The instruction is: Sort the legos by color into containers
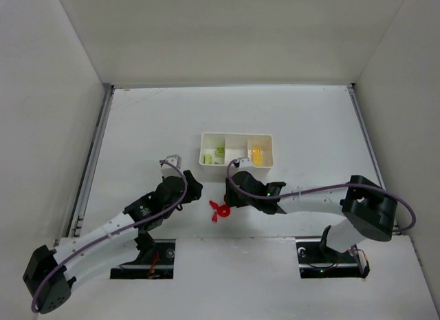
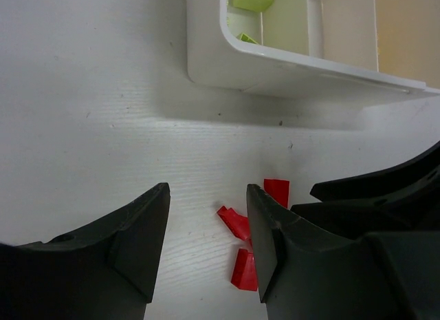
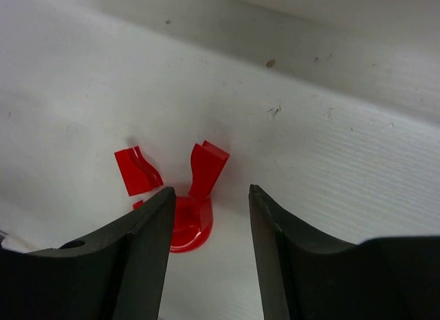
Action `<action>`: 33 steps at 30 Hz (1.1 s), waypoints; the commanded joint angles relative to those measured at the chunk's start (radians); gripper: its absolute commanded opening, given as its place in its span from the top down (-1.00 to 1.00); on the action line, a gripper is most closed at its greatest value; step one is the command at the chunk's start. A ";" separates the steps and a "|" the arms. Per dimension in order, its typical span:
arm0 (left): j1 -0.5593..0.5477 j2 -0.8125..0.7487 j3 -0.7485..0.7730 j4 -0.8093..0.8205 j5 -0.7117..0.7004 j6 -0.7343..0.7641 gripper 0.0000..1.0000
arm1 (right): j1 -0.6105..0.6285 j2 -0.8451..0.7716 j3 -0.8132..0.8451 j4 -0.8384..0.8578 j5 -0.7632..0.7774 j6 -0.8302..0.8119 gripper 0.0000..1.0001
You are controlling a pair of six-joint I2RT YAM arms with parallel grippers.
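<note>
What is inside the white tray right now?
The tray holds light green legos in its left compartment and yellow legos in its right. The middle compartment shows no brick, though the right arm's cable covers its near edge.

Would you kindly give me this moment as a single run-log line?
left gripper open | right gripper open at red legos | red legos on table, outside tray | green legos, yellow legos in tray
</note>
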 commanded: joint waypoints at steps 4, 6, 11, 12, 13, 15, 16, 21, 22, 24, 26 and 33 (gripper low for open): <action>0.008 -0.034 -0.022 0.005 -0.029 -0.089 0.09 | -0.005 0.087 0.077 0.069 0.048 0.006 0.05; 0.005 -0.026 -0.027 0.005 -0.029 -0.089 0.09 | -0.004 0.108 0.095 0.064 0.055 0.000 0.10; -0.006 -0.021 -0.031 0.008 -0.029 -0.086 0.08 | -0.004 0.134 0.115 0.043 0.072 -0.003 0.39; -0.006 -0.021 -0.031 0.005 -0.028 -0.085 0.08 | -0.004 0.130 0.117 0.038 0.080 -0.003 0.45; -0.006 -0.023 -0.031 0.005 -0.026 -0.083 0.08 | -0.004 0.118 0.120 0.034 0.091 -0.005 0.51; -0.004 -0.014 -0.033 0.005 -0.009 -0.088 0.08 | -0.002 0.078 0.128 0.023 0.092 -0.012 0.53; 0.000 -0.006 -0.033 0.002 0.006 -0.088 0.08 | 0.001 0.049 0.129 0.018 0.089 -0.017 0.54; 0.011 0.057 -0.013 -0.008 0.064 -0.100 0.04 | -0.005 -0.144 0.135 -0.015 0.062 -0.046 0.54; 0.010 0.072 -0.008 -0.009 0.070 -0.104 0.03 | -0.019 -0.178 0.140 -0.020 0.062 -0.060 0.53; 0.011 0.109 0.007 -0.018 0.072 -0.123 0.03 | -0.060 -0.221 0.160 -0.028 0.059 -0.093 0.53; 0.007 0.146 0.019 -0.014 0.071 -0.143 0.03 | -0.124 -0.219 0.190 -0.029 0.057 -0.136 0.53; -0.030 0.215 0.044 0.005 0.060 -0.174 0.00 | -0.276 -0.076 0.293 0.000 0.057 -0.224 0.51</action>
